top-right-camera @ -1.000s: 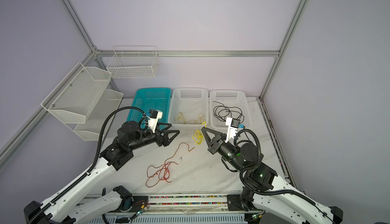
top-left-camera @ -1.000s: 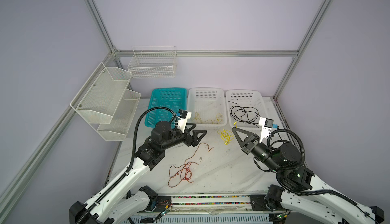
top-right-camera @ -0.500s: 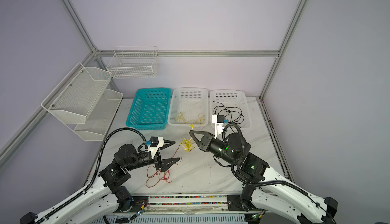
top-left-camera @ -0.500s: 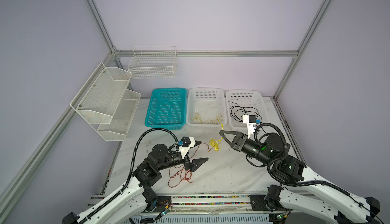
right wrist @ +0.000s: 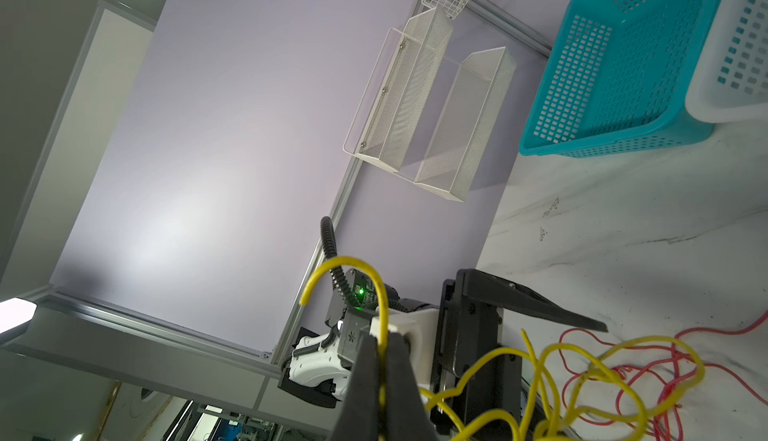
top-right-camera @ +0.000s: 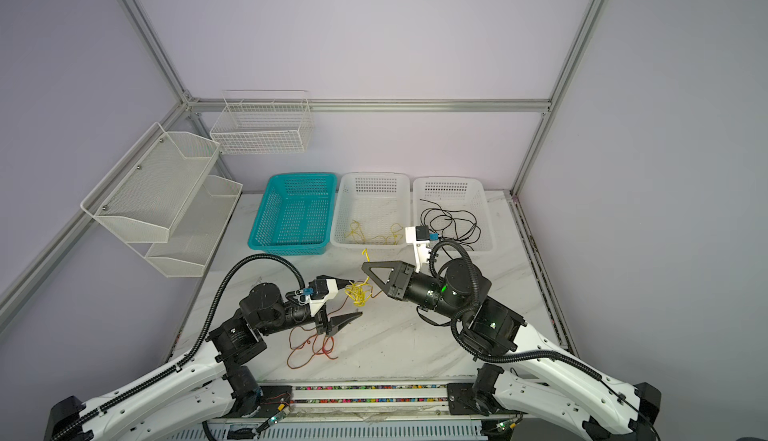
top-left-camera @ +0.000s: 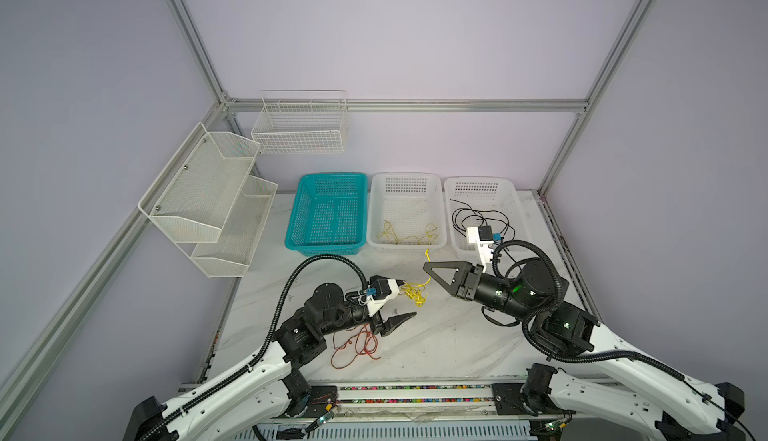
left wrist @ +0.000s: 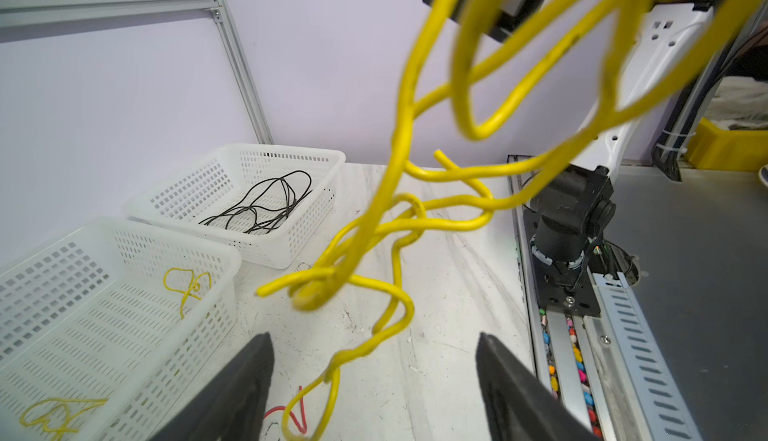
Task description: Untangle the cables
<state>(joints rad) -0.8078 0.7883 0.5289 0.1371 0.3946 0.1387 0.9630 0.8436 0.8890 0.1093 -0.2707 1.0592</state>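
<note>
My right gripper (top-left-camera: 428, 266) (right wrist: 382, 355) is shut on a yellow cable (right wrist: 351, 259), held above the table. The cable hangs down into a loose yellow tangle (top-left-camera: 415, 293) (top-right-camera: 358, 293). My left gripper (top-left-camera: 405, 299) (left wrist: 374, 360) is open, its two fingers either side of the tangle's lower end without touching it. A red-orange cable (top-left-camera: 357, 345) (top-right-camera: 309, 345) lies in loops on the table under the left wrist. More yellow cables (top-left-camera: 409, 235) lie in the middle white basket (top-left-camera: 405, 177), and black cables (top-left-camera: 478, 218) in the right white basket (top-left-camera: 478, 181).
A teal basket (top-left-camera: 332, 177) stands at the back left of the row, with nothing in it. Wire shelves (top-left-camera: 208, 193) hang on the left wall and a wire basket (top-left-camera: 299, 127) on the back wall. The table's front rail (top-left-camera: 415, 389) runs between the arm bases.
The left gripper came forward from the teal basket to the yellow tangle, and its jaws narrowed slightly. The right gripper carried the yellow cable leftward.
</note>
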